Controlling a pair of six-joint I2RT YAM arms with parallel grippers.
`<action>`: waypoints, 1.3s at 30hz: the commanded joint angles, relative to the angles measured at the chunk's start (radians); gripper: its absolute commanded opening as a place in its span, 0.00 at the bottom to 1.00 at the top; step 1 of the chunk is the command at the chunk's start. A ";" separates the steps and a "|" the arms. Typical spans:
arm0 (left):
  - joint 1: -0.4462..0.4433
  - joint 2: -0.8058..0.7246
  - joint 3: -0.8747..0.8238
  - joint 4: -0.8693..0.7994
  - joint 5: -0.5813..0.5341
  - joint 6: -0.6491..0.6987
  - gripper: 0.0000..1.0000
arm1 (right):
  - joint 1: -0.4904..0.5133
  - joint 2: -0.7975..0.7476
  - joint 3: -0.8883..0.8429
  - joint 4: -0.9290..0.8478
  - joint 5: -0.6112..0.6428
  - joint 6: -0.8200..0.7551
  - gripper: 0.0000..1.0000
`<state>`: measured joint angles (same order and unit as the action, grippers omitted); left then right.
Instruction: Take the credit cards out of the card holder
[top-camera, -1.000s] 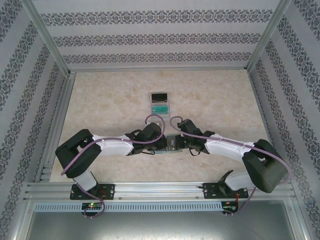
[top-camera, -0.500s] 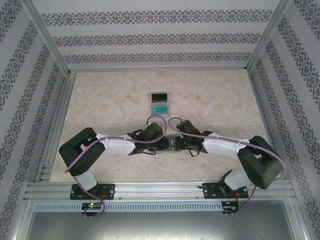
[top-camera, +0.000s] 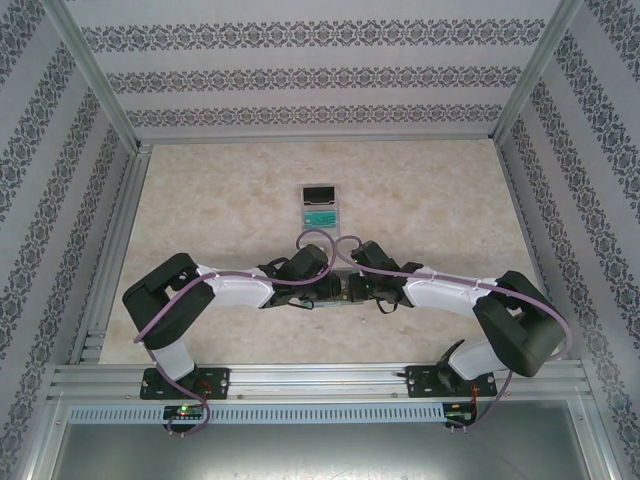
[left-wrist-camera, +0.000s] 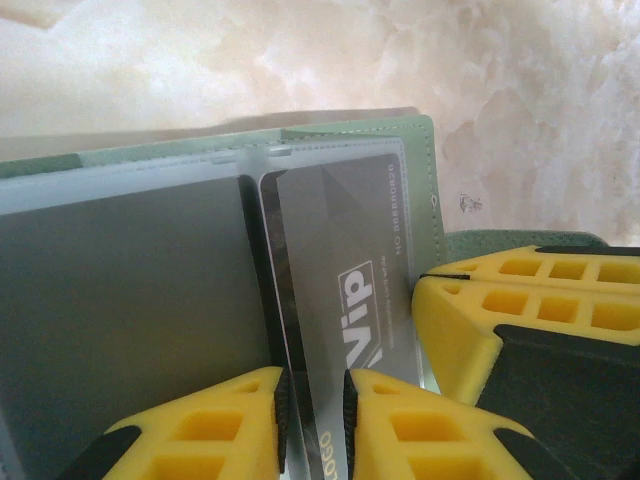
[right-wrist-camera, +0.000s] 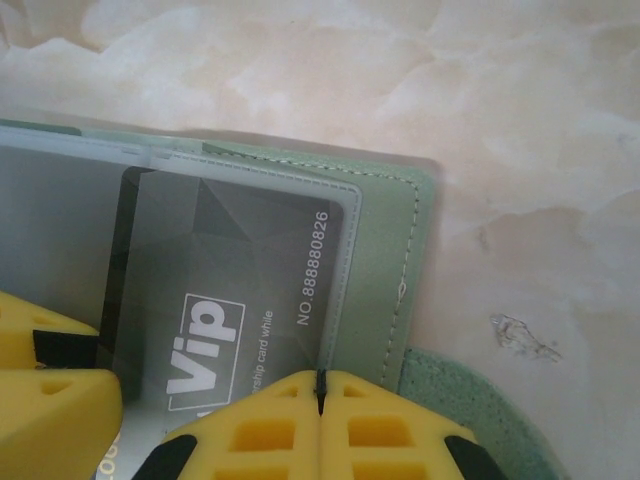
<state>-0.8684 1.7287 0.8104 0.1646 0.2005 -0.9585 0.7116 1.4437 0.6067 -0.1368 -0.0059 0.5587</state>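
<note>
The sage-green card holder (left-wrist-camera: 425, 180) (right-wrist-camera: 385, 260) lies open on the table, mostly under both grippers in the top view (top-camera: 338, 301). A black credit card (left-wrist-camera: 350, 250) (right-wrist-camera: 230, 270) with white "Vip" lettering sits in its clear right pocket. My left gripper (left-wrist-camera: 315, 385) (top-camera: 326, 287) is narrowly open, its pads straddling the card's left edge. My right gripper (right-wrist-camera: 320, 385) (top-camera: 353, 287) is shut, tips down on the pocket's right seam; whether it pinches the film I cannot tell. One of its yellow fingers (left-wrist-camera: 520, 310) shows in the left wrist view.
A pale grey tray (top-camera: 321, 226) stands behind the grippers, holding a black card (top-camera: 321, 192) and a teal-green card (top-camera: 321, 215). Patterned walls and aluminium posts close in the marbled table (top-camera: 220, 200) on three sides.
Both arms have drawn inward, the two elbows shifting toward the middle. The grippers now stand closer together over the card holder, hiding more of it.
</note>
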 joint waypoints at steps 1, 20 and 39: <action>0.009 -0.039 0.007 -0.079 -0.043 0.008 0.26 | 0.015 0.027 -0.005 0.001 -0.006 0.014 0.00; 0.009 0.014 0.009 -0.046 -0.010 -0.017 0.21 | 0.031 0.038 0.001 0.016 -0.016 0.018 0.00; 0.015 -0.034 -0.026 -0.025 -0.010 -0.029 0.00 | 0.016 0.046 -0.006 0.014 0.008 0.021 0.00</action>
<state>-0.8631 1.7164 0.8040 0.1223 0.1829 -0.9844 0.7246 1.4559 0.6067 -0.1108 -0.0059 0.5701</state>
